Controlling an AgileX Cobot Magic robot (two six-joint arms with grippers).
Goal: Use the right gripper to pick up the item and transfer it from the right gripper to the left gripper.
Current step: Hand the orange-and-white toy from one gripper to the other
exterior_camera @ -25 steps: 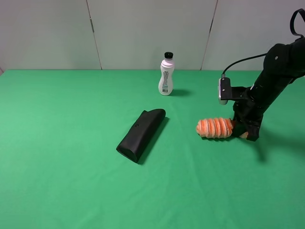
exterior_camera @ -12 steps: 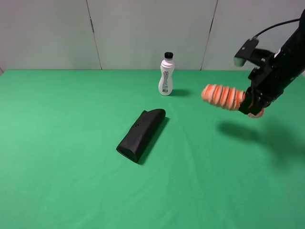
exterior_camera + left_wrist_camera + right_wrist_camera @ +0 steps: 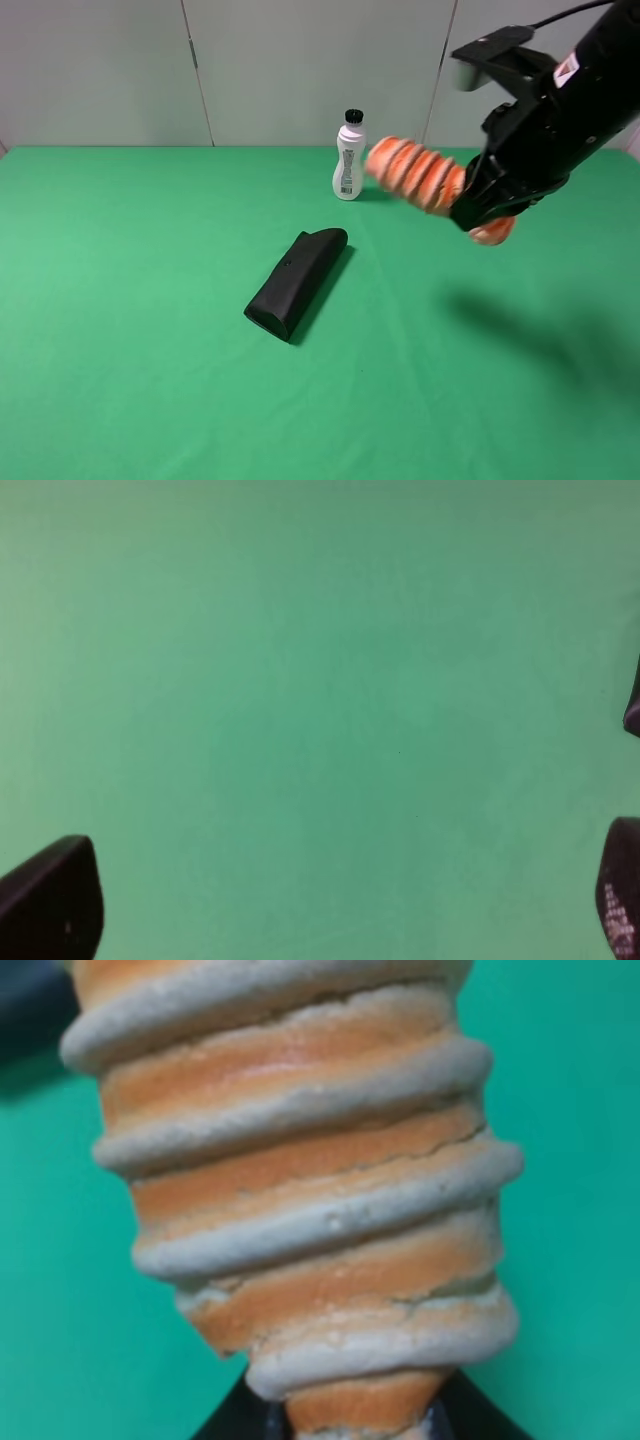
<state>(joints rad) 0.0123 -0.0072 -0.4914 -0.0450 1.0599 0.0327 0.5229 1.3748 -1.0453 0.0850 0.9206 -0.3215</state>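
Observation:
The item, an orange roll with cream ribs, hangs in the air above the green table, right of the white bottle. My right gripper is shut on the roll's right end and holds it tilted, its free end pointing up and to the left. In the right wrist view the roll fills the picture, with the black fingers at its base. My left gripper is open and empty over bare green cloth. Only its fingertips show, and it is out of the exterior high view.
A black wedge-shaped case lies at the middle of the green table. A white bottle with a black cap stands upright at the back, close to the roll's free end. A grey panelled wall closes the far side.
My right gripper has lifted the roll off the table and carried it up and to the left, toward the bottle. The case and bottle have not moved.

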